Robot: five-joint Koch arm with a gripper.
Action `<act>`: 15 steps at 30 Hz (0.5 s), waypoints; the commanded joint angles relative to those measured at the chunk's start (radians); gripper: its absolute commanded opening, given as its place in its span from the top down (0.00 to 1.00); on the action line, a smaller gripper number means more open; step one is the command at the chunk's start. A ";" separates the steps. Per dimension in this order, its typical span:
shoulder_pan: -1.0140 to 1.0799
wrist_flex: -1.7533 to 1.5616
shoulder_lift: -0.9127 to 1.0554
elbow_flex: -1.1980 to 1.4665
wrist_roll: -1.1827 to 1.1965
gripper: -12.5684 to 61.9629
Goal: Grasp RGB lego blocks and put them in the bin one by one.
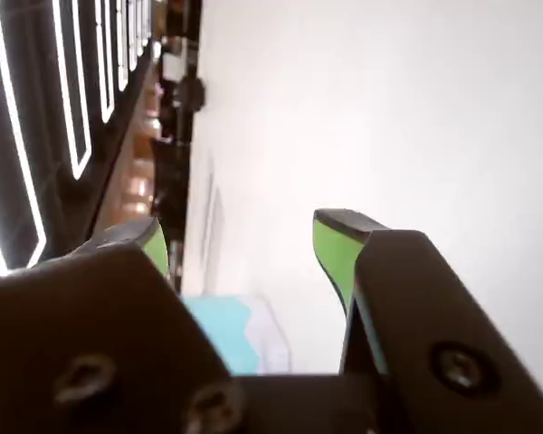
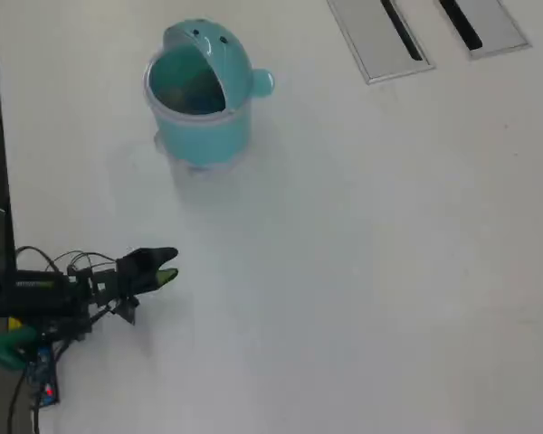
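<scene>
- The bin [image 2: 199, 90], round and light teal, is seen in the overhead view at about 11 o'clock from the picture's centre, standing upright on the white table [image 2: 362, 253].
- Its domed lid [image 2: 210, 47] is seen tipped back toward 12 o'clock, so the mouth is left open; a small round knob [image 2: 261, 83] is set on the bin's side at 3 o'clock.
- No lego blocks can be made out on the table in either view; whether any lie inside the bin cannot be told.
- The gripper [image 2: 166, 266] is found at about 6 o'clock from the bin, well apart from it, with its tip pointed toward 3 o'clock.
- In the wrist view the gripper [image 1: 244, 249] is shown with its two green-padded fingers [image 1: 330, 249] spread apart, and nothing is held between them.
- Two grey slotted panels [image 2: 380, 36] are set into the table at 1 o'clock in the overhead view.
</scene>
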 commanded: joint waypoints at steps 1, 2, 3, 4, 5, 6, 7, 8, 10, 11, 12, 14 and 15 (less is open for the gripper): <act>0.003 -0.081 0.018 -0.009 0.021 0.43; 0.011 -0.081 0.018 0.002 0.025 0.43; 0.014 -0.083 0.018 0.011 0.028 0.43; 0.015 -0.083 0.018 0.018 0.035 0.42; 0.017 -0.083 0.018 0.026 0.043 0.42; 0.017 -0.083 0.018 0.034 0.044 0.41; 0.017 -0.083 0.018 0.043 0.055 0.41; 0.018 -0.083 0.018 0.049 0.066 0.41; 0.018 -0.083 0.017 0.071 0.072 0.41; 0.017 -0.083 0.018 0.081 0.074 0.41; 0.017 -0.083 0.017 0.091 0.074 0.41; 0.015 -0.081 0.015 0.109 0.074 0.40; 0.014 -0.081 0.012 0.115 0.074 0.39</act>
